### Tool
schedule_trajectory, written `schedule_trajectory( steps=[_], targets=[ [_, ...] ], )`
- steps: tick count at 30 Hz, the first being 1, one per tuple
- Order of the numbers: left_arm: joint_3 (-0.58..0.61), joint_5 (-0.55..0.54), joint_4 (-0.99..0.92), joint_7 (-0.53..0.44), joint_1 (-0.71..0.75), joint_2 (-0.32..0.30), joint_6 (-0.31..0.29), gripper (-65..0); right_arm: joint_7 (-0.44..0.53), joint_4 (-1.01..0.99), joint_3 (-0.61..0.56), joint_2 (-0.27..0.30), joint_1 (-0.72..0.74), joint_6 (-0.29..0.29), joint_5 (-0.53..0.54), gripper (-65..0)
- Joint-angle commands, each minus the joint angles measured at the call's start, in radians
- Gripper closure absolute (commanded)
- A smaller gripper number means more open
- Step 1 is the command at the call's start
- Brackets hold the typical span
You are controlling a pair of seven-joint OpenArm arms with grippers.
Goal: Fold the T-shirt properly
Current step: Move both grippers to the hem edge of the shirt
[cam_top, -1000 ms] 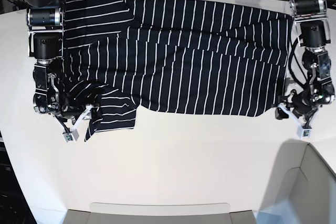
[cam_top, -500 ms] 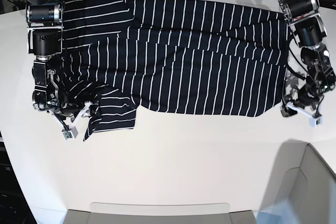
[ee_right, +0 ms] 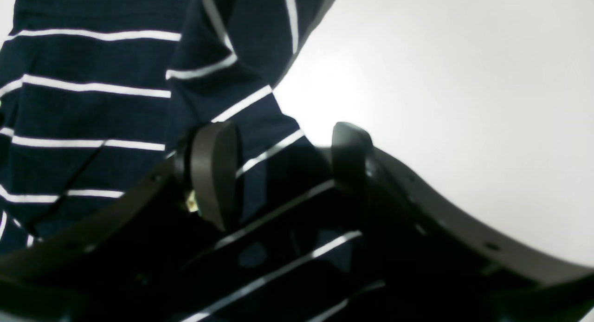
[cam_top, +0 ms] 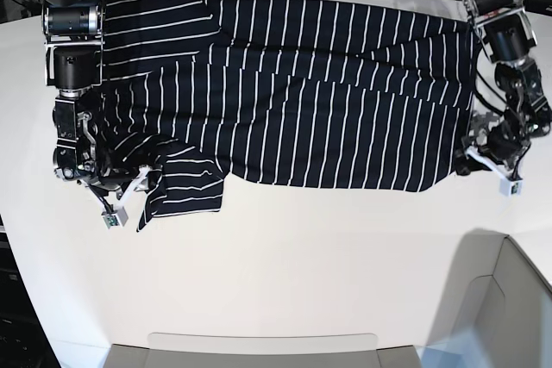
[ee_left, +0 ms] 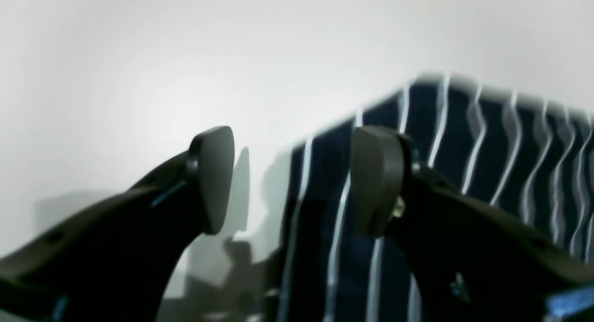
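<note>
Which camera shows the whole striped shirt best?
The base view: the dark navy, white-striped cloth T-shirt lies spread across the white table there. The left wrist view shows only a blurred corner, the right wrist view only a bunched patch.

Left arm: reaches down along the right edge of your base view, wrist bent inward. Left hand (cam_top: pixel 488 165): low, fingers spread wide, nothing between them; in your left wrist view one fingertip (ee_left: pixel 214 178) sits well apart from the other.

Right arm: hangs straight down the left edge of your base view, forearm near vertical. Right hand (cam_top: pixel 125 197): low, angled outward, fingers wide apart; in your right wrist view both pads (ee_right: pixel 216 172) stand separated, gripping nothing.
</note>
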Motion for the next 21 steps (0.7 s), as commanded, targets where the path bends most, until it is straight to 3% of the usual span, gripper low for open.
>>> schedule_trajectory(
  steps=[1, 9, 14, 17, 21],
  targets=[
    [-0.002, 0.030, 0.061, -0.029, -0.009, -0.022, -0.010, -39.1, -0.064, -0.005, -0.001, 0.008, -0.008, -0.003, -0.019, -32.7],
    [0.059, 0.372, 0.225, -0.028, 0.057, 0.015, -0.014, -39.1, -0.064, -0.005, -0.001, 0.006, -0.011, -0.003, -0.019, -32.7],
    [0.034, 0.375, 0.218, -0.011, 0.059, 0.048, -0.022, -39.9, -0.063, -0.005, -0.001, 0.006, -0.013, -0.003, -0.019, -32.7],
    [0.038, 0.300, 0.218, 0.006, 0.059, 0.048, -0.069, -41.2, -0.063, -0.005, -0.001, 0.006, -0.013, -0.003, -0.019, -32.7],
    [0.042, 0.284, 0.218, 0.009, 0.059, 0.047, -0.069, -37.2, -0.061, -0.005, -0.001, 0.006, -0.014, -0.003, -0.019, -32.7]
  ],
)
